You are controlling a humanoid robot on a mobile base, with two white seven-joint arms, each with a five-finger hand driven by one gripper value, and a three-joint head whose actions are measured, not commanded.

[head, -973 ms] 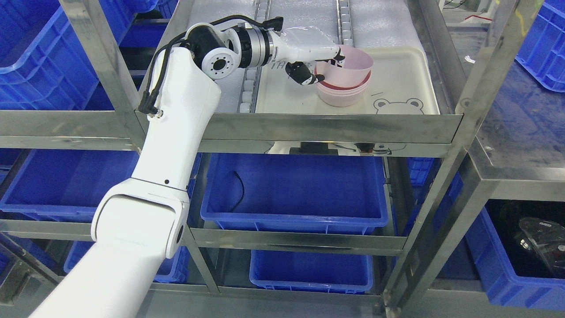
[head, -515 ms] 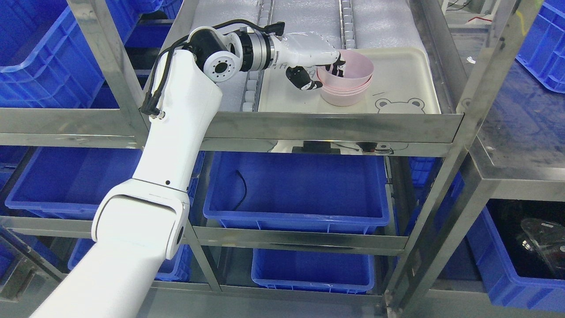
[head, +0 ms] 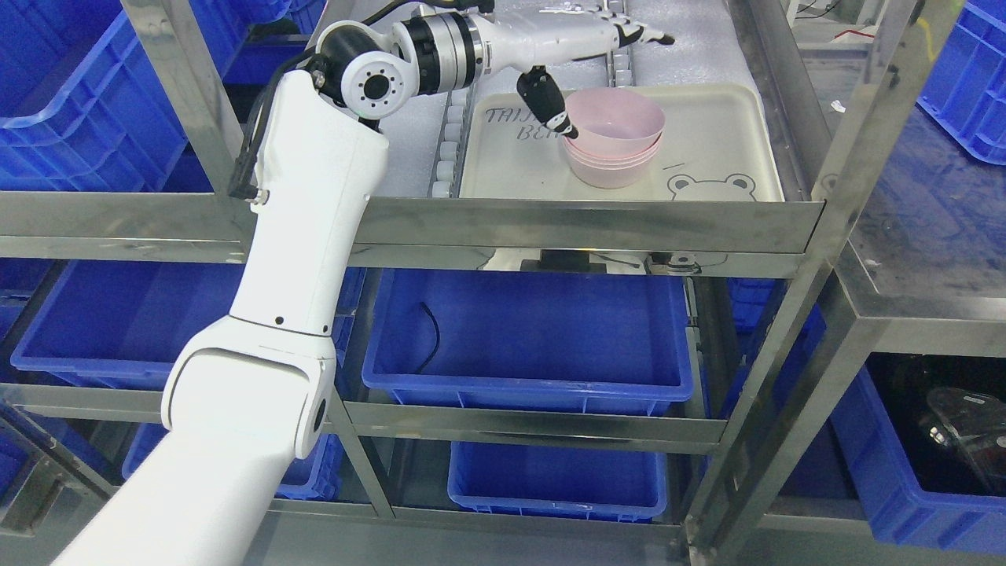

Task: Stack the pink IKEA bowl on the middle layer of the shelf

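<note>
Left robot hand (head: pixel 585 47) is off the bowl now: fingers stretched out flat, holding nothing, thumb (head: pixel 550 106) hanging down just beside the left rim of the stack. One second ago the hand was clamped on the top pink plastic bowl's rim and that bowl sat tilted; half a second ago it had settled lower with fingers still inside it. Now the hand is raised above and behind the bowls, over the grey padded shelf surface (head: pixel 550 12).

Top pink plastic bowl (head: pixel 615 126) sits level, nested in the stack of pink bowls (head: pixel 613 169) on the cream plastic tray with a bear print (head: pixel 723 149). The tray rests on the stainless steel shelf (head: pixel 581 224), on the layer at the top of the frame.

White left arm (head: pixel 306 236) comes in from the lower left and bends across the shelf's front rail. Right arm is out of view.

Blue plastic bin (head: pixel 526 338) sits on the layer below, with a black cable (head: pixel 428 338) inside it. Another blue bin (head: pixel 558 479) lies lower still.
</note>
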